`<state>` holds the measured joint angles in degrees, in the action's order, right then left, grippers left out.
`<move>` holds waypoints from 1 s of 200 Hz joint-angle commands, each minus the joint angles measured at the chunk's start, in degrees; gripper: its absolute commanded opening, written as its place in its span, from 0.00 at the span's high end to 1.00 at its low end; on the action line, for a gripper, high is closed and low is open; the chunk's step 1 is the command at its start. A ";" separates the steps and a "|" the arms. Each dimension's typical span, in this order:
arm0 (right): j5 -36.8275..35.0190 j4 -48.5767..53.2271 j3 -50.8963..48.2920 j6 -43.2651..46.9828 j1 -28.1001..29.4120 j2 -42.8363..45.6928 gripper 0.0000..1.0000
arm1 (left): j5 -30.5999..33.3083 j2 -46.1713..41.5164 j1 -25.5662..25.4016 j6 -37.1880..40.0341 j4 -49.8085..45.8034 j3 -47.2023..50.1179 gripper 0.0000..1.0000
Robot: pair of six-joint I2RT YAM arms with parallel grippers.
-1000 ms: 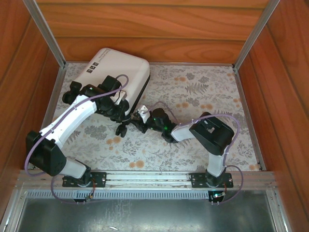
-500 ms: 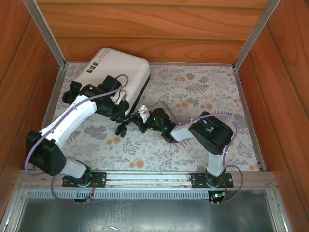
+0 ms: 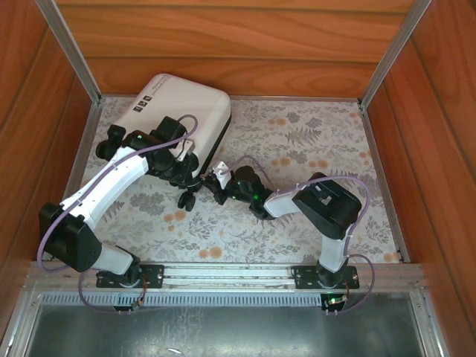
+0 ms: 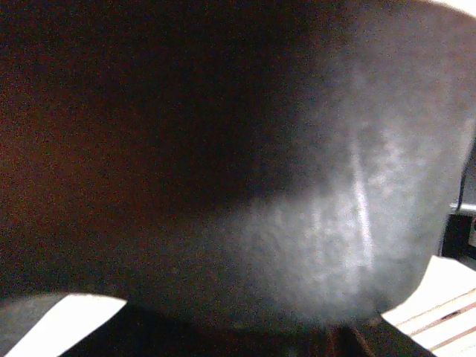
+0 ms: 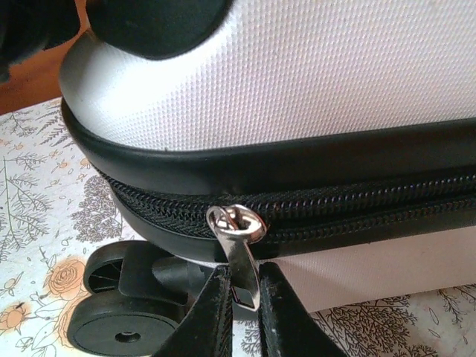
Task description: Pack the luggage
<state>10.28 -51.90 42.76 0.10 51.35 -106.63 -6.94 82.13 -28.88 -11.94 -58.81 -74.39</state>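
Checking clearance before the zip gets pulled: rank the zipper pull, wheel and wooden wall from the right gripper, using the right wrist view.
1. zipper pull, between the jaws of the right gripper.
2. wheel, lower left, under the luggage.
3. wooden wall, upper left, beyond.

Luggage (image 5: 335, 67) shell, above the right gripper (image 5: 242, 301): white hard plastic, finely embossed in a weave-like grain, satin rather than glossy; rim band (image 5: 297, 160) beneath the shell: smooth black plastic or rubber with a faint sheen; zip (image 5: 357, 201): black toothed chain, matt; zip pull (image 5: 239, 256), pinched between the fingers (image 5: 212, 312): bright polished metal; the fingers themselves: matt black plastic; wheels (image 5: 119, 327), left of the fingers: smooth, dull black plastic; table covering (image 5: 30, 186): matt floral print, cloth or paper not distinguishable; enclosure walls (image 3: 238, 44): varnished wood, visibly grained; frame rails (image 3: 223, 275): pale brushed metal.
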 commanded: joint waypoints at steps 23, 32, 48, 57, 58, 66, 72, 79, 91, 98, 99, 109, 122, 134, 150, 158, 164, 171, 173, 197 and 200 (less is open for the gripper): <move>4.36 0.52 -0.04 -3.04 0.22 4.26 0.70 | 2.42 -2.50 0.41 -1.23 2.38 0.75 1.00; 3.25 5.40 1.43 -4.67 0.16 4.94 0.46 | 2.44 -2.74 0.45 -1.40 2.55 0.91 1.00; -0.45 19.15 5.34 -6.45 0.23 6.68 0.33 | 2.34 -3.17 0.41 -1.66 2.64 1.17 1.00; -2.80 23.65 6.20 -6.86 0.47 7.70 0.29 | 2.29 -3.50 0.41 -1.76 2.81 1.34 1.00; -3.07 23.89 6.15 -6.86 0.58 7.81 0.28 | 2.29 -3.52 0.41 -1.76 2.81 1.34 1.00; -5.37 24.60 5.36 -6.50 1.14 8.86 0.24 | 2.23 -3.79 0.40 -1.85 2.98 1.52 1.00; -7.48 24.06 4.26 -5.99 1.75 9.74 0.23 | 2.27 -3.98 0.41 -1.85 3.08 1.69 1.00; -10.35 23.67 3.22 -5.57 2.59 10.71 0.24 | 2.21 -4.23 0.41 -1.94 3.25 1.82 1.00; -15.07 24.98 2.58 -4.55 4.16 10.92 0.25 | 2.28 -4.58 0.41 -2.04 3.52 2.08 1.00; -17.72 25.83 2.78 -3.87 5.09 10.92 0.27 | 2.37 -4.76 0.51 -2.13 3.69 2.21 1.00; -18.09 25.94 2.82 -3.70 5.26 10.92 0.27 | 2.37 -4.77 0.50 -2.13 3.74 2.22 1.00; -20.92 26.35 3.22 -2.59 6.77 10.92 0.31 | 2.37 -4.99 0.42 -2.12 3.94 2.39 1.00; -22.33 24.98 3.79 -1.07 8.47 10.16 0.36 | 2.50 -5.29 0.50 -2.03 4.21 2.61 1.00; -23.45 23.56 4.53 -0.16 9.76 8.53 0.38 | 2.59 -5.35 0.50 -1.86 4.40 2.97 1.00; -26.06 22.88 5.96 -0.14 10.75 6.18 0.43 | 2.51 -5.49 0.50 -1.72 4.53 3.43 1.00; -28.49 22.83 6.69 -0.34 11.15 5.31 0.48 | 2.44 -5.57 0.58 -1.68 4.63 3.59 1.00; -30.31 22.81 7.33 -0.34 11.34 4.76 0.52 | 2.37 -5.63 0.58 -1.68 4.62 3.71 1.00; -32.16 22.80 7.88 -0.20 11.62 4.23 0.55 | 2.21 -5.66 0.58 -1.69 4.73 3.80 1.00; -32.69 22.81 8.11 -0.19 11.65 4.10 0.55 | 2.20 -5.73 0.63 -1.68 4.75 3.83 1.00; -39.47 25.00 10.50 -0.81 11.88 2.73 0.62 | 2.01 -5.75 0.61 -1.68 4.92 4.00 1.00; -40.31 25.27 10.73 -1.08 11.85 2.58 0.62 | 2.02 -5.77 0.58 -1.63 4.93 4.07 1.00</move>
<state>-19.49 -27.79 50.48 -0.67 62.76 -103.37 -6.37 78.17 -28.88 -12.25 -54.48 -70.41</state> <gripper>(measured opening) 0.407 0.437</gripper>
